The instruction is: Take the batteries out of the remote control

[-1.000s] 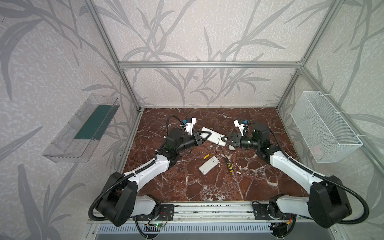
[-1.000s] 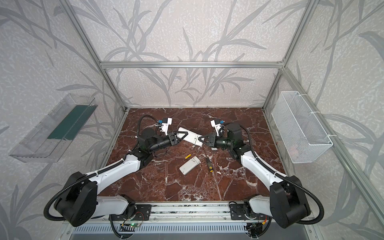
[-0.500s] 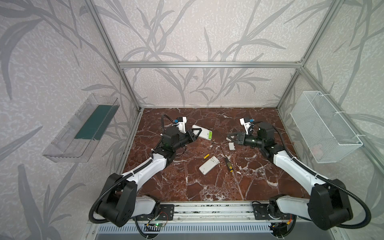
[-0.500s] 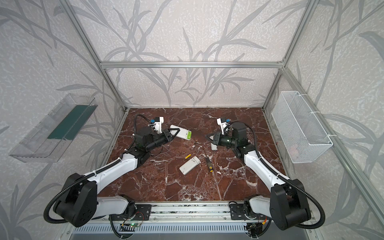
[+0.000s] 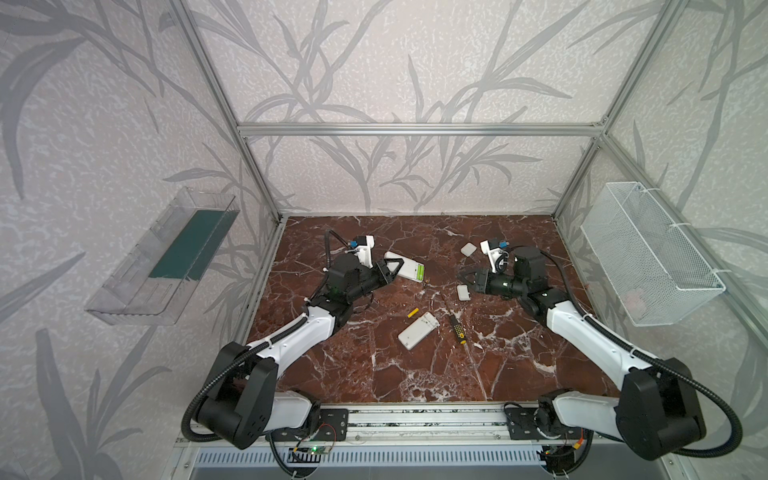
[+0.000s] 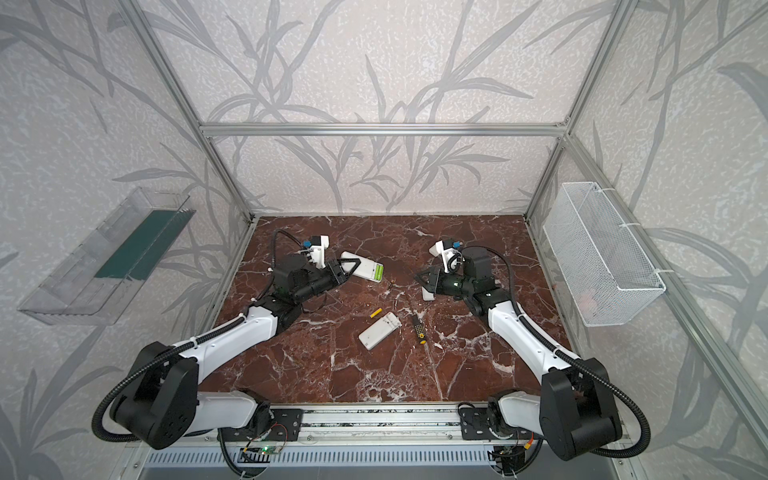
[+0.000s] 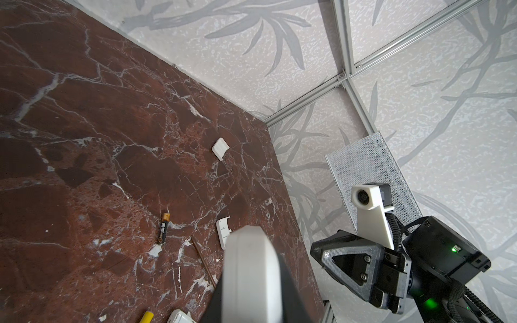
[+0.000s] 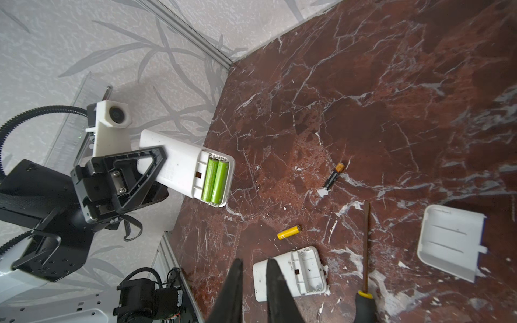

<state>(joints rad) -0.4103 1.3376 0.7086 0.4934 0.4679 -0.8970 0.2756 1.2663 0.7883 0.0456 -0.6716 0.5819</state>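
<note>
My left gripper is shut on a white remote control, held off the floor at the left. Its back compartment is uncovered, with two lime-green batteries side by side in it, also green in a top view. My right gripper is shut with nothing between its fingers and hovers at the right, just above a white cover. On the floor lie a yellow battery and a dark battery with a copper end.
A second white remote with an empty compartment lies mid-floor beside a black-and-yellow screwdriver. Another white cover lies further back. A wire basket hangs on the right wall and a clear tray on the left wall.
The two grippers met at the remote in the middle and have drawn apart. The left carried the remote back to the left. The right pulled away, and a white cover now lies below it.
</note>
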